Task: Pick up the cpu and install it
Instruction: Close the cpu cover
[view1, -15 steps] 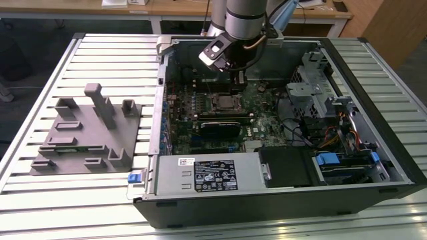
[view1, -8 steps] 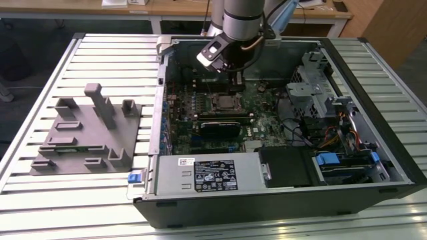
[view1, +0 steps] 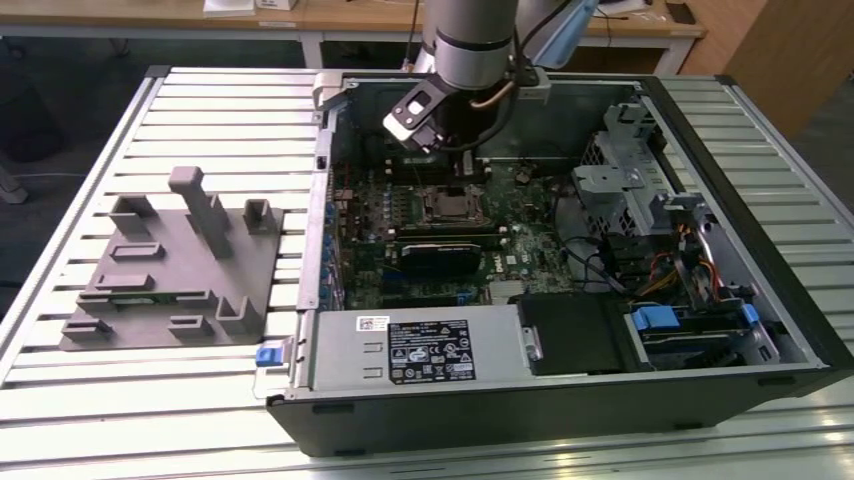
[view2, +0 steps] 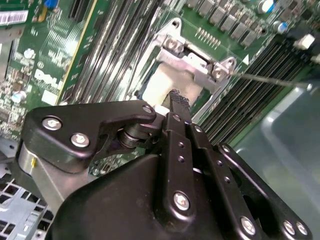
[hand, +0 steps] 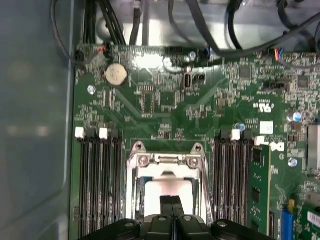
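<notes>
Starting at the exterior view's left, I am seeing the grey fixture (view1: 167, 265) sitting on the slatted table (view1: 200, 410), well apart from the work. Moving across to the open computer case (view1: 561, 405), I am holding the arm (view1: 470, 40) over the motherboard (view1: 534, 245), above the socket frame (hand: 167, 160).

In both wrist views I am reading the gripper (hand: 172, 202) as clenched, its fingertips (view2: 176, 100) pressed together with nothing between them. The cpu (hand: 167, 189) is lying flat inside that frame, directly under the tips. I cannot tell whether they are touching its pale top.

I am judging this to be the seating step. So I am wanting the tips centred on the lid, with light, even, straight-down pressure and no sideways drag, since the contacts underneath are probably delicate. I am also minding the memory slots (hand: 97, 185) flanking the frame.

Further to the exterior view's right, the drive cage (view1: 627, 175) and loose cables (view1: 674, 275) are lying apart from the arm.
</notes>
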